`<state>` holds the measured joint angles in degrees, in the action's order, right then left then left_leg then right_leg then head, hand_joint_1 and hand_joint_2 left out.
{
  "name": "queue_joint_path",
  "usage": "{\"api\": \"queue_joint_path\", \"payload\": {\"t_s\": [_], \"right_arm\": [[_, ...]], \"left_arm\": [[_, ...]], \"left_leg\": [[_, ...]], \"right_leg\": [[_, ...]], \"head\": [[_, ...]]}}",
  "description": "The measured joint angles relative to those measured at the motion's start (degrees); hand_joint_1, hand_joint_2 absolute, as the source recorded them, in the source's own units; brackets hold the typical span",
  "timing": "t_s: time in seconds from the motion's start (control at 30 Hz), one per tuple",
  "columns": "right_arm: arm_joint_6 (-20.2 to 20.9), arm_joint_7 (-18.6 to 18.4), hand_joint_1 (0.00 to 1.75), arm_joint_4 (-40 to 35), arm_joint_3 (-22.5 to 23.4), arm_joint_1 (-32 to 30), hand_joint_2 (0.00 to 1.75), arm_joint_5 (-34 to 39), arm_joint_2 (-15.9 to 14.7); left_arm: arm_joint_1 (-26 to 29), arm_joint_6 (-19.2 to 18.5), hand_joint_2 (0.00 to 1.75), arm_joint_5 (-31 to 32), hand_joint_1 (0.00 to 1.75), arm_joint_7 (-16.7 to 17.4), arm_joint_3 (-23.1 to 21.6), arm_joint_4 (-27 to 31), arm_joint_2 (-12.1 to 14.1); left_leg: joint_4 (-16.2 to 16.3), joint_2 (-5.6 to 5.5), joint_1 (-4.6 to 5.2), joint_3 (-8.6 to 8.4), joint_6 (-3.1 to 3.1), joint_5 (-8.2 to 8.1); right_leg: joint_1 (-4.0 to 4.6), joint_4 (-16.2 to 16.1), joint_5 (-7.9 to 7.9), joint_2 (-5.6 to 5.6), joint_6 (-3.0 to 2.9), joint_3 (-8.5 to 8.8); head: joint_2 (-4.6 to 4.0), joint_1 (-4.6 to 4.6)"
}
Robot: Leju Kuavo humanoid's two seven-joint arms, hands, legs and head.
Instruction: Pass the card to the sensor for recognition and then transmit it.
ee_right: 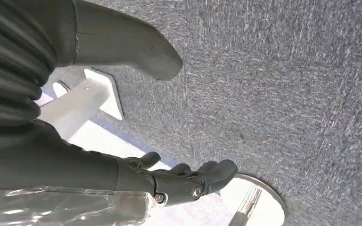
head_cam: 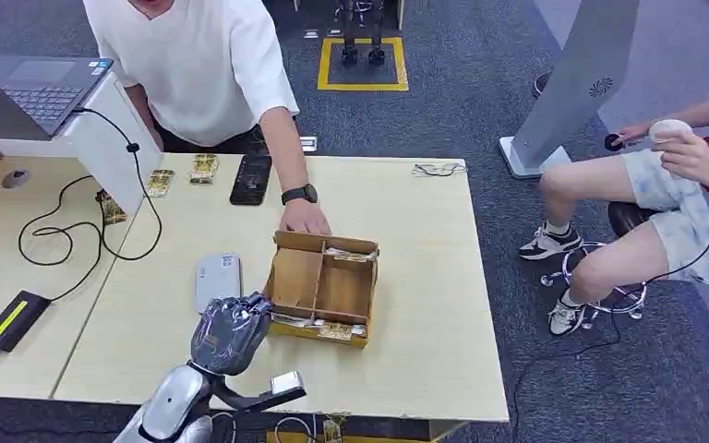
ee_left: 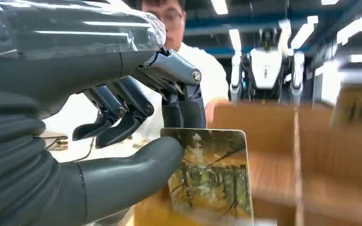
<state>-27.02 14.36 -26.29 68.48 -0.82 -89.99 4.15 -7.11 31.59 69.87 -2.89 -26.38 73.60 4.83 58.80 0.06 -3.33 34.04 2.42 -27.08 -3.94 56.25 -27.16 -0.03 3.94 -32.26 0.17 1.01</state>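
Left hand is at the near-left corner of the open brown cardboard divider box, thumb and one finger pinching a thin rectangular card with a yellow-green landscape print; the other fingers are curled loose above it. The card stands roughly upright in the left wrist view, thumb on its face, most of its length clear of the grip.

Key relation: the flat grey-white rectangular reader pad lies on the table just beside the hand, on the side away from the box. So my read is a short sideways carry, then the card face laid down toward the pad.

Right hand hangs over grey carpet, fingers loosely apart, holding nothing. The left is the nearer hand by far.

A person's hand rests at the box's far edge. Presumably the handover target.
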Motion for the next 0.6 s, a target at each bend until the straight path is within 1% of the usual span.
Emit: {"api": "queue_joint_path", "payload": {"t_s": [0.07, 0.13, 0.23, 0.37, 0.6], "right_arm": [[-0.09, 0.02, 0.0, 0.0, 0.0, 0.0, 1.75, 0.0, 0.2], [-0.33, 0.04, 0.0, 0.02, -0.02, 0.0, 1.75, 0.0, 0.39], [-0.7, 0.04, 0.0, 0.18, -0.02, 0.1, 1.75, 0.0, 0.55], [-1.16, 0.02, 0.0, 0.68, -0.04, 0.15, 1.75, 0.0, 0.55], [-1.75, 0.07, 0.0, 2.14, -0.33, 0.75, 1.75, 0.0, 0.55]], "left_arm": [[-0.46, 0.39, 1.75, -2.46, 1.75, -0.74, 0.0, 1.61, -0.13], [-1.74, 0.22, 1.75, -5.18, 1.75, -0.72, 0.04, 3.43, -0.13], [-4.1, 0.04, 1.75, -7.43, 1.75, -0.72, 0.85, 5.57, -0.11], [-6.82, -0.24, 1.75, -8.19, 1.75, -0.72, 1.75, 7.39, -0.15], [-11.35, -1.21, 1.75, -8.34, 1.75, -0.72, 1.84, 7.97, -0.76]], "left_leg": [[0.0, 0.0, 0.0, 0.01, 0.0, 0.0], [0.0, 0.0, 0.0, 0.02, 0.0, 0.0], [0.0, 0.0, 0.0, 0.01, 0.01, 0.01], [0.0, 0.0, 0.0, 0.01, 0.01, 0.02], [0.0, 0.01, 0.0, 0.0, 0.01, 0.02]], "right_leg": [[0.0, 0.0, 0.0, 0.01, 0.0, 0.0], [0.0, 0.0, 0.0, 0.0, 0.0, -0.01], [0.0, 0.01, 0.01, 0.01, 0.0, 0.0], [0.0, 0.01, 0.01, 0.02, 0.0, 0.01], [0.0, 0.01, 0.01, 0.04, -0.01, 0.01]], "head": [[0.0, 0.02], [0.0, 0.0], [0.0, 0.0], [0.0, 0.0], [0.0, 0.0]]}}
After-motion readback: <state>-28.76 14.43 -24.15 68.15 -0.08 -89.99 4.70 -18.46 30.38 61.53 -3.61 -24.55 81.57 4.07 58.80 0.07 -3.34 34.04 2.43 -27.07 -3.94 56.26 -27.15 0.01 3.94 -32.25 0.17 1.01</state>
